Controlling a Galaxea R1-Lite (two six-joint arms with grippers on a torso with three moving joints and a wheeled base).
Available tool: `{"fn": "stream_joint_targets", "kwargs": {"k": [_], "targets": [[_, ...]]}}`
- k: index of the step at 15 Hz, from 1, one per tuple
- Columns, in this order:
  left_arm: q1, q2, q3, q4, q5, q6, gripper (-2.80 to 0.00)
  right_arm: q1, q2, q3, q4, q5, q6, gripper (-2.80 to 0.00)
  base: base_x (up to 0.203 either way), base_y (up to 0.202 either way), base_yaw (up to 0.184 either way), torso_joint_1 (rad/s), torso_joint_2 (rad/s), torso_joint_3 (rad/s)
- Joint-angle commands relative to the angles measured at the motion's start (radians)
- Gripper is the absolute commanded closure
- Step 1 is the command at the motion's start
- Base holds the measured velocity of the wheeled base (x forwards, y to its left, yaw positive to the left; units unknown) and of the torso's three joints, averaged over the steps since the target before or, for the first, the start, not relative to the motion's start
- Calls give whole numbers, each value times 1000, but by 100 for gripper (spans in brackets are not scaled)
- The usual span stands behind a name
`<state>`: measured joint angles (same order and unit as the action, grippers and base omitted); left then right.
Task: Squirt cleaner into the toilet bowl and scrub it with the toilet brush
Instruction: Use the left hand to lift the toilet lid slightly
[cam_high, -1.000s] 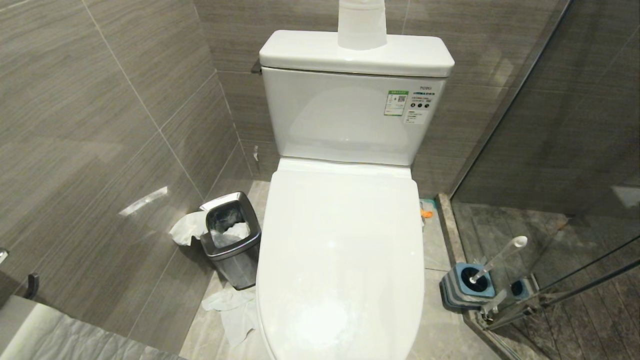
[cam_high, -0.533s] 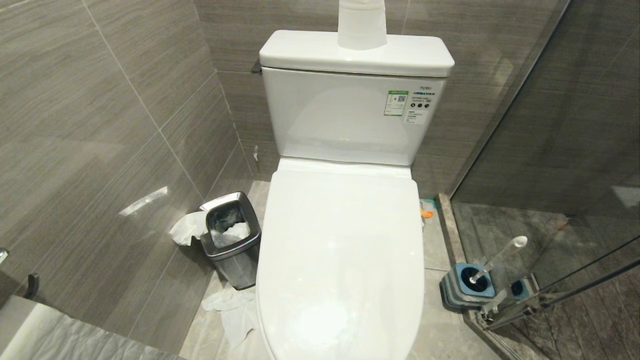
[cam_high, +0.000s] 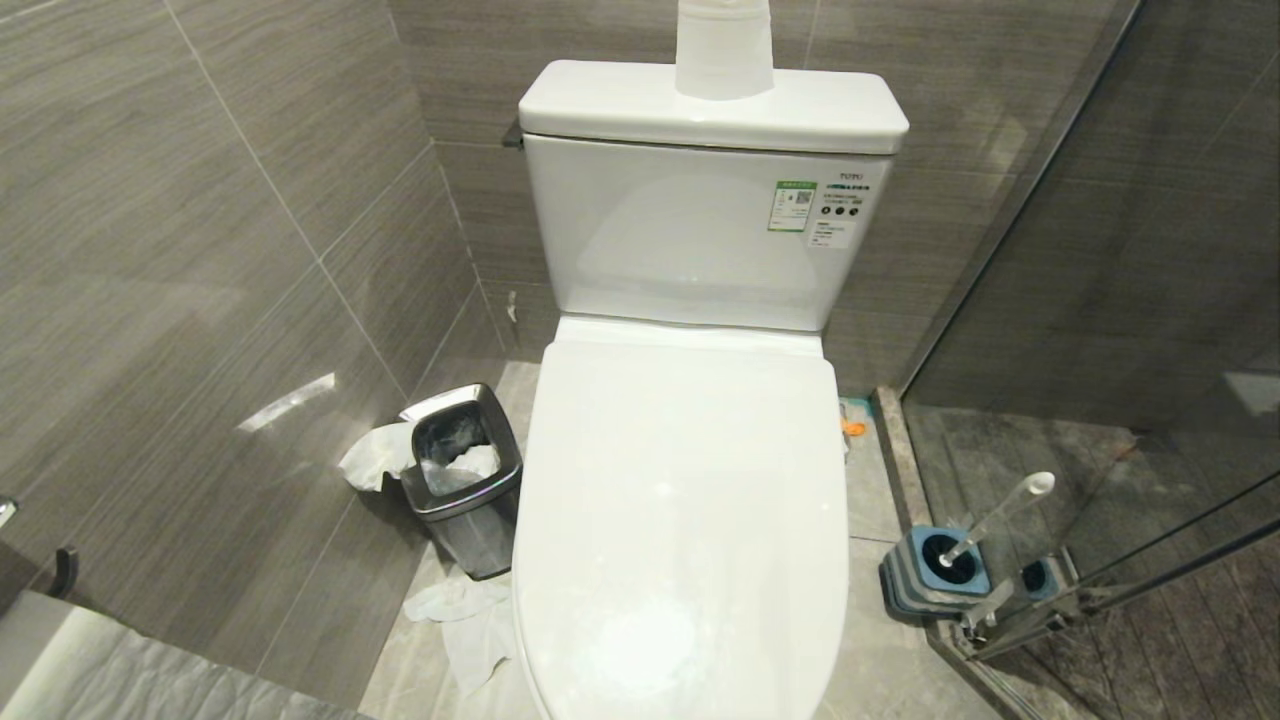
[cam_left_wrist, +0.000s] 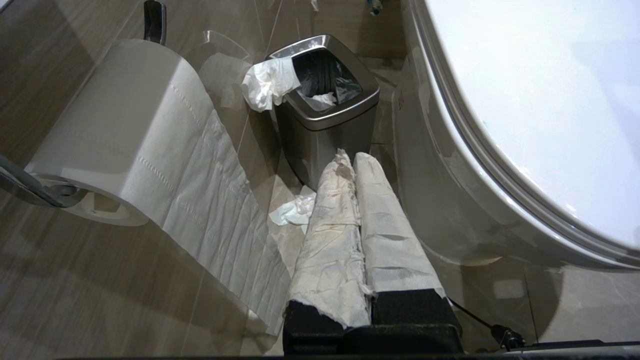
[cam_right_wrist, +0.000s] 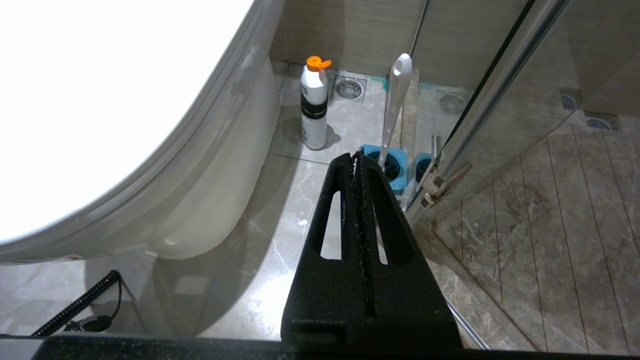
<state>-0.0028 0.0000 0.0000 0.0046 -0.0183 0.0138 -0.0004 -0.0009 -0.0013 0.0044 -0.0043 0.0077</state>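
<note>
Standing shut, the toilet bowl (cam_high: 680, 520) has its white lid down over the basin, filling the middle of the head view. Right of it, on the floor beside the glass shower door (cam_high: 1130, 330), the toilet brush (cam_high: 1000, 515) leans in its blue holder (cam_high: 935, 570). A white bottle with an orange cap (cam_right_wrist: 314, 102) stands farther back, between bowl and wall. Left of the bowl sits a steel waste bin (cam_high: 463, 475) with crumpled tissue (cam_high: 460, 615) around it. The left gripper (cam_left_wrist: 350, 162), wrapped in white paper, hangs low near the bin, fingers pressed together. The right gripper (cam_right_wrist: 356, 160) hangs low near the holder, fingers pressed together and empty.
</note>
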Motion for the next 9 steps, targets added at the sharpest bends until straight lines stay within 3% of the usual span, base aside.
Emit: {"fn": "stream_joint_targets", "kwargs": {"k": [1,9], "targets": [[0,2,2,0,0,0,0,0,1,0,0,0,0,0,0,0,0,0,0,0],[0,2,2,0,0,0,0,0,1,0,0,0,0,0,0,0,0,0,0,0]]}}
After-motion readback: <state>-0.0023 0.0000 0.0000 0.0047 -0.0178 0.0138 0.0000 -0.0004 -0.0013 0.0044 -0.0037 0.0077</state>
